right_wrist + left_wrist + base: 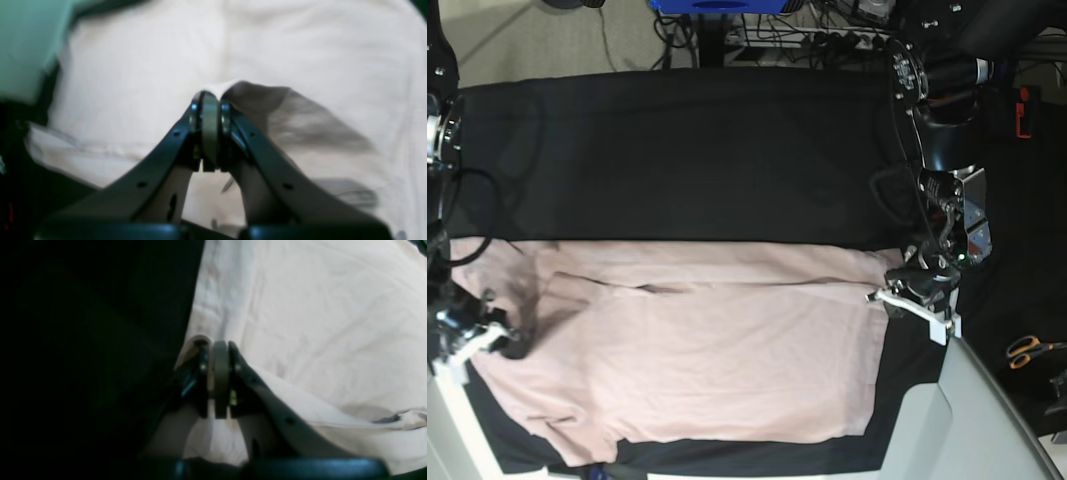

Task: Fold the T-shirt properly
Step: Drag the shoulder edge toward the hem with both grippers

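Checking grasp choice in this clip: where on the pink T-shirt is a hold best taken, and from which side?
At the side edges of the T-shirt, approached from outside over the black tablecloth. It lies flat, so only the edges can be pinched; the left pincer and right pincer are both shut on fabric there.

Both wrist views are blurred. The shirt [300, 50] runs past the frame edges beyond the fingers [200, 113], and the fingers hide the pinched fabric.
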Available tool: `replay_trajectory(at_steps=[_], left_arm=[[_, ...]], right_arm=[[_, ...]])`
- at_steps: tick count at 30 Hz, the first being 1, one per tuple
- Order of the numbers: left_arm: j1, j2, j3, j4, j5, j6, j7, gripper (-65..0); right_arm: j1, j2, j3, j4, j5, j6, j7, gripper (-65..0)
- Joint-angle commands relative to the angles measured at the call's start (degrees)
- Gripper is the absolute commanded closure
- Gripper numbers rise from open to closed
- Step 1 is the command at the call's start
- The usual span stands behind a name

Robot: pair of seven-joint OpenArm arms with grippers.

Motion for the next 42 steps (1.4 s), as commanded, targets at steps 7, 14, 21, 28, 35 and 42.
replay_trajectory(at_steps=[7, 14, 21, 28, 35, 42], left_arm=[[-1.2, -0.6, 0.0, 0.6, -0.7, -0.3, -1.5, 0.0], [-0.9, -0.6, 0.1, 0.5, -0.6, -0.3, -1.5, 0.0], [-0.9, -0.7, 0.1, 0.5, -0.6, -0.3, -1.5, 0.0], [-0.8, -0.2, 0.1, 0.5, 5.5, -0.3, -1.6, 0.0], [-0.8, -0.2, 0.1, 0.6, 5.4, -0.3, -1.6, 0.0], [-1.0, -0.2, 0.1, 0.8, 5.4, -0.3, -1.6, 0.0]], right_arm=[[2.4, 0.7, -0.6, 0.9, 1.3, 0.7, 3.2, -0.5], [3.0, 0.2, -5.9, 0.9, 1.2, 0.7, 6.0, -0.3], [3.2, 0.0, -9.0, 0.9, 1.2, 0.7, 8.6, -0.3], [4.4, 0.0, -9.1, -2.2, 1.2, 0.7, 11.3, -0.3], [4.5, 0.0, -10.8, -2.3, 1.2, 0.7, 12.3, -0.2], [6.3, -0.7, -14.1, -2.3, 1.2, 0.7, 12.4, -0.2]])
